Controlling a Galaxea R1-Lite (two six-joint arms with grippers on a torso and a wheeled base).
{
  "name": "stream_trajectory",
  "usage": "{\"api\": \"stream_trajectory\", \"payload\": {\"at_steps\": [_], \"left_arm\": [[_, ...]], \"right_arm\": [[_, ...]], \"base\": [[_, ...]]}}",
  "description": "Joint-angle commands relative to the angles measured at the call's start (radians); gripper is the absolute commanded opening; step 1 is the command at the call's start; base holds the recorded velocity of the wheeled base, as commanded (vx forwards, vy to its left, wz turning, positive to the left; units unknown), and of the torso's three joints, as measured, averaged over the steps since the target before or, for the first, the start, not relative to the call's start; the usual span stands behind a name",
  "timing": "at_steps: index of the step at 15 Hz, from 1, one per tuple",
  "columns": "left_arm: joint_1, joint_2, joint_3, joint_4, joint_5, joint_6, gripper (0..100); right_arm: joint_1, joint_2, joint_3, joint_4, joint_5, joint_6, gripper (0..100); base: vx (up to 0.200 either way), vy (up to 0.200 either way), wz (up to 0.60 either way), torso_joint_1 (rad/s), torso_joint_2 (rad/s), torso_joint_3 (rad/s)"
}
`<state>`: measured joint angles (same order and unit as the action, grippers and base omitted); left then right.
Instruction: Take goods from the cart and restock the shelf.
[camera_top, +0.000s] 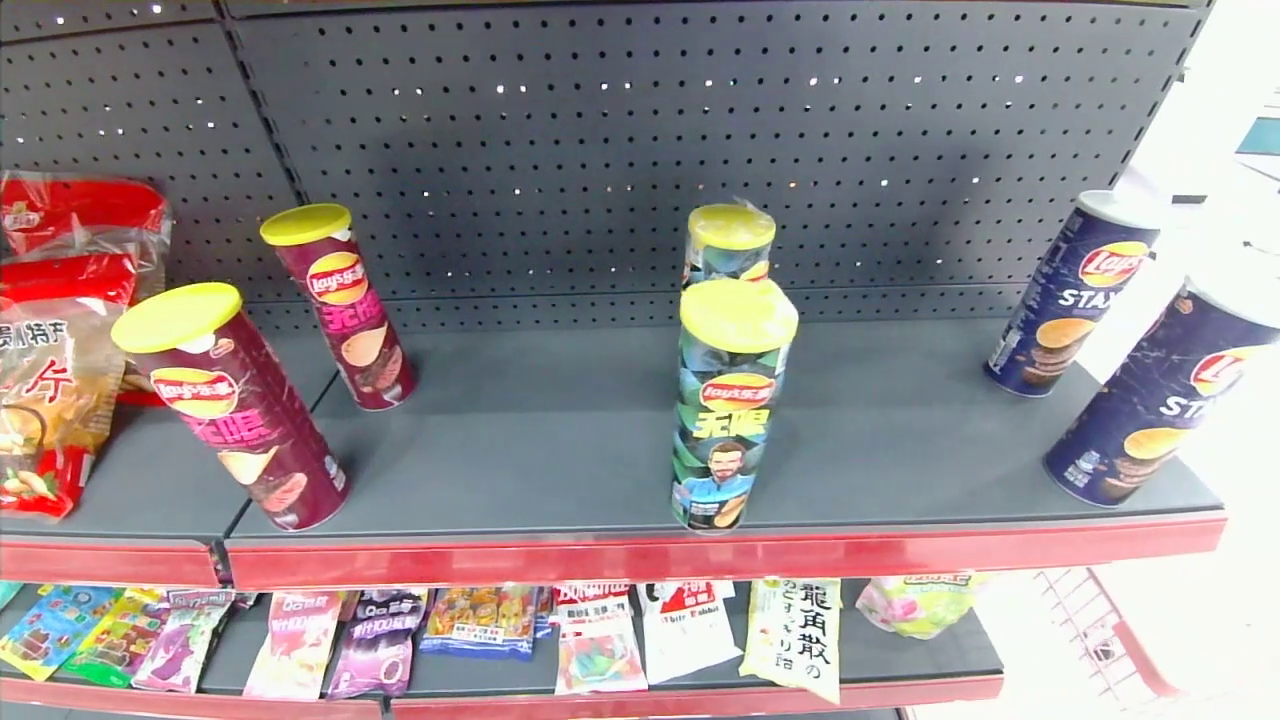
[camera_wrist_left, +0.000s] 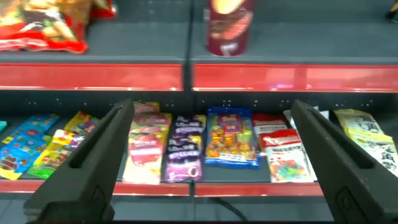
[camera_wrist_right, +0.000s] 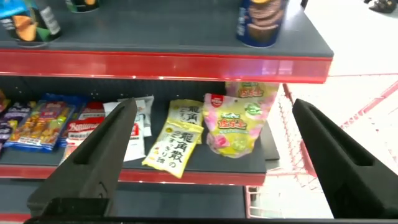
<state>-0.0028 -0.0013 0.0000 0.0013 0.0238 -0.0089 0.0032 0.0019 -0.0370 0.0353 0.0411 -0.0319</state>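
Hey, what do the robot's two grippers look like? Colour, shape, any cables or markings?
Both look alike. The left gripper and the right gripper each have two long matte black fingers, flat-faced, broad at the base and narrowing to blunt tips, with a raised rib along each. A thin dark cable shows near the base of the left one. No markings are visible.

matt grey shelf, glossy plastic snack bags.
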Motion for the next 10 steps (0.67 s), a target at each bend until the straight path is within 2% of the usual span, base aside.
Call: {"api": "stream_trajectory", "payload": {"at_steps": [1, 10], "left_arm": [[0.0, 0.001, 0.0, 0.0, 0.001, 0.0, 100], [0.0, 0.001, 0.0, 0.0, 0.001, 0.0, 100]], "right_arm": [[0.0, 0.0, 0.0, 0.0, 0.0, 0.0, 100], [0.0, 0.0, 0.0, -0.002, -0.001, 0.001, 100]], "base": [[0.0, 0.0, 0.0, 0.0, 0.0, 0.0], [0.0, 0.0, 0.0, 0.0, 0.0, 0.0]]}}
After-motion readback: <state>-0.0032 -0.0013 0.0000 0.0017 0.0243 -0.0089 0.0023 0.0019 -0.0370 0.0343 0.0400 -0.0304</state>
